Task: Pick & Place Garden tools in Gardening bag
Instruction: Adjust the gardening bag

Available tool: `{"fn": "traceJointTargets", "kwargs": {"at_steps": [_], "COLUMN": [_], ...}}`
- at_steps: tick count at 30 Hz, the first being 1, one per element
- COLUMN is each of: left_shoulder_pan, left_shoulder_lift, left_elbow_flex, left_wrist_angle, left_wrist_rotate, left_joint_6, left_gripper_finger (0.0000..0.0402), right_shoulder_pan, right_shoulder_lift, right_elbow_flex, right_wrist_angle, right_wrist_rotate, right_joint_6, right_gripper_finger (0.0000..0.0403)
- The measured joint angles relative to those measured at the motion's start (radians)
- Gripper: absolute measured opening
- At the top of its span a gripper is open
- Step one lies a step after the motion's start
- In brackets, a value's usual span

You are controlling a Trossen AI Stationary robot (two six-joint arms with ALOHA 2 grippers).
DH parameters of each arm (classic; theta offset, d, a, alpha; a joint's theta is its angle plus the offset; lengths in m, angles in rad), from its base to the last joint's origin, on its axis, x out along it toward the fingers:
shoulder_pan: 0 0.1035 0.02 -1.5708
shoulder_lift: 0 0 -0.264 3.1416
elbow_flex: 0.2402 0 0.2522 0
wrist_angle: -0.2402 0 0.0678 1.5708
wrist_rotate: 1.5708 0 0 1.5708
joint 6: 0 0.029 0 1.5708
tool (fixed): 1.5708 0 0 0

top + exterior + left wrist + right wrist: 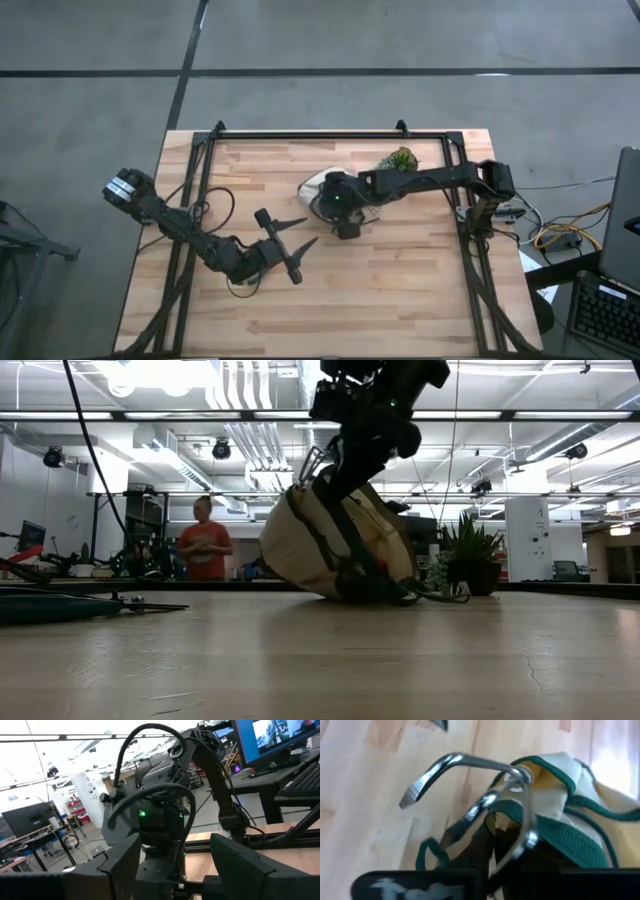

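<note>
The gardening bag (335, 550) is soft tan canvas with dark green webbing trim and straps. It sits near the far middle of the wooden table (400, 300), tipped over on its rounded side so its mouth leans away from upright. Loose green handle loops spill onto the planks beside it.

The right end effector (345, 222) hangs directly over the bag. Its fingers are pressed together, and from its wrist camera a metal rake (485, 795) juts forward. Its bright, smooth steel tines are curved and flattened at the tips, and they reach out over the bag's green-trimmed rim. Whether the tines touch the cloth I cannot tell.

To the right of the bag and a little farther back, toward the table's far edge, stands a small green plant (398, 159) with spiky leaves.

The left end effector (283, 245) is well to the left of the bag and nearer the front edge. Its two dark pointed fingers are spread wide with nothing between them.

The table is pale butcher-block with visible seams, framed by black rails along the far edge and both sides. In front of the bag a broad stretch of bare wood runs to the near edge. Beyond the table a person (204, 540) in an orange-red shirt stands in the room.
</note>
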Motion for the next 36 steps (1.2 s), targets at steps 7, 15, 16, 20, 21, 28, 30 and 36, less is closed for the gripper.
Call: {"fn": "traceJointTargets", "kwargs": {"at_steps": [7,15,16,20,21,28,30,36], "left_shoulder_pan": [0.002,0.027,0.034,0.079,0.094,0.213,0.247,0.308], "left_shoulder_lift": [0.0,0.0,0.0,0.0,0.0,0.0,0.0,0.0], "left_elbow_flex": [0.0,0.0,0.0,0.0,0.0,0.026,0.041,0.066], "left_wrist_angle": [-0.023,-0.093,-0.11,-0.195,-0.222,-0.451,-0.506,-0.633], "left_wrist_rotate": [0.0,-0.068,-0.09,-0.098,-0.087,0.067,0.128,0.203], "left_joint_6": [-0.02,-0.128,-0.148,-0.239,-0.272,-0.494,-0.539,-0.623], "left_gripper_finger": [0.0243,0.0243,0.0243,0.0243,0.0243,0.0243,0.0243,0.0243], "right_shoulder_pan": [0.027,0.067,0.073,0.102,0.112,0.172,0.19,0.215], "right_shoulder_lift": [0.0,-0.007,-0.007,-0.008,-0.009,-0.017,-0.017,-0.017], "right_elbow_flex": [0.0,0.0,0.0,-0.006,-0.009,-0.019,-0.022,-0.026], "right_wrist_angle": [-0.023,-0.07,-0.082,-0.098,-0.098,-0.097,-0.105,-0.081], "right_wrist_rotate": [0.0,0.0,0.002,0.003,0.003,-0.016,-0.028,0.089], "right_joint_6": [0.06,0.137,0.145,0.165,0.169,0.19,0.22,0.213], "right_gripper_finger": [0.0101,0.0193,0.0199,0.0211,0.0212,0.0211,0.0213,0.0215]}}
